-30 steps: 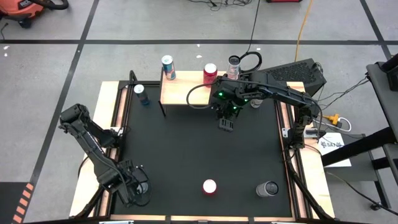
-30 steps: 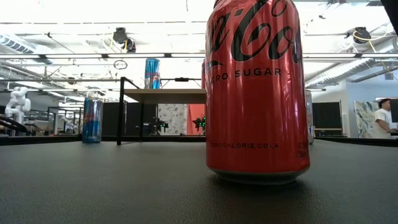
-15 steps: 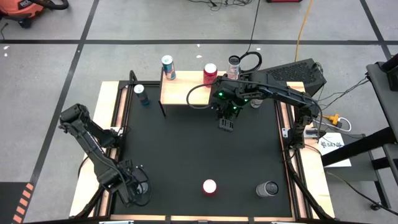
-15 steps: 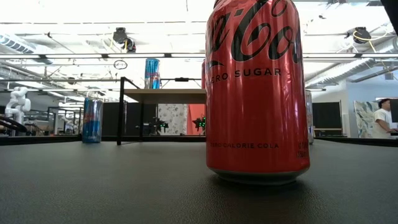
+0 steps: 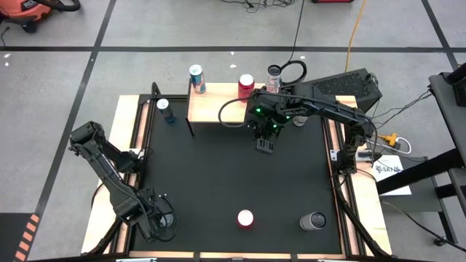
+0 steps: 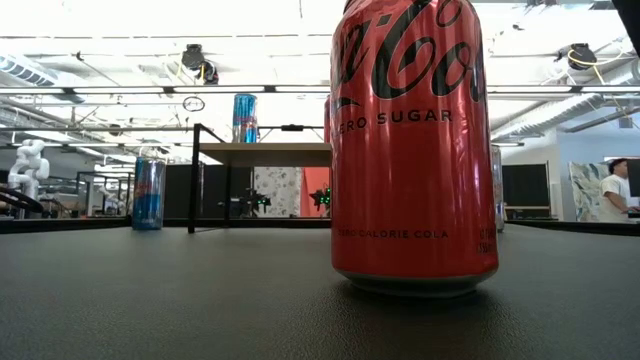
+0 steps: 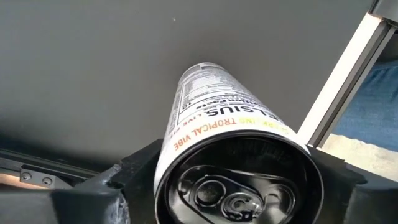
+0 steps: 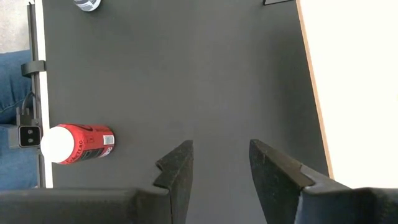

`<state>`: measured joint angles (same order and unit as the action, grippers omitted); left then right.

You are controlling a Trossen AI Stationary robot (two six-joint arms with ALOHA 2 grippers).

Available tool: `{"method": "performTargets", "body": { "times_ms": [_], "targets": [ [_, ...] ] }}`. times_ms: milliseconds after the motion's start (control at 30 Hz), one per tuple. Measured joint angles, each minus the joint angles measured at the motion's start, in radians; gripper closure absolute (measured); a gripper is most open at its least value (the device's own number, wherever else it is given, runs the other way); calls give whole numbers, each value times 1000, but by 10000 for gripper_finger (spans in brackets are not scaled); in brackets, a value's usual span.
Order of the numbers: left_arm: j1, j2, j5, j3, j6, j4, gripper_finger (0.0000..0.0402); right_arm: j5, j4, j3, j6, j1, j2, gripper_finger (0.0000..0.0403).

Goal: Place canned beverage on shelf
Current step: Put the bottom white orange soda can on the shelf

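The shelf (image 5: 218, 108), a light-wood board on black legs, stands at the table's far edge. It carries a blue-white can (image 5: 196, 78), a red can (image 5: 246, 86) and a silvery can (image 5: 274, 76). At the near left corner my left gripper (image 5: 164, 218) is open around a white Celsius can (image 7: 217, 118). My right gripper (image 5: 264, 144) hangs open over the mat just in front of the shelf, with nothing between its fingers (image 8: 180, 165). My left gripper has the white can between its two fingers, one on each side of the upper wall, just below the rim (image 7: 169, 149). The fingers come from above and point down along the upright can. Whether the can's bottom (image 7: 200, 68) stands on the mat, I cannot tell.
A red cola can (image 5: 245, 218) and a silver can (image 5: 313, 221) stand near the table's near edge. A blue can (image 5: 166, 110) stands left of the shelf. The black mat (image 5: 218, 175) is bare in the middle. Wooden strips border the table.
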<state>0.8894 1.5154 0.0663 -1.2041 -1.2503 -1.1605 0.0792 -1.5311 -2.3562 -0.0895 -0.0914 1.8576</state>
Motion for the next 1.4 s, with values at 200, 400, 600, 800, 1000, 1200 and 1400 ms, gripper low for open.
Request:
{"method": "performTargets", "body": {
  "times_ms": [200,400,600,800,1000,1200,1400],
  "targets": [
    [0,0,-36,0,0,0,112,0,0,0,0,0,0,259],
    [0,0,-62,0,0,1,112,0,0,0,0,0,0,259],
    [0,0,-22,0,3,0,116,0,0,0,0,0,0,259],
    [1,0,-21,0,35,5,153,0,0,0,0,0,0,259],
    [1,0,-21,0,36,9,162,0,0,0,-3,0,0,259],
    [-11,-3,-27,0,72,16,162,0,0,0,-3,0,0,259],
    [-49,-16,-34,0,122,36,162,-3,8,0,-3,0,0,259]
  ]
}}
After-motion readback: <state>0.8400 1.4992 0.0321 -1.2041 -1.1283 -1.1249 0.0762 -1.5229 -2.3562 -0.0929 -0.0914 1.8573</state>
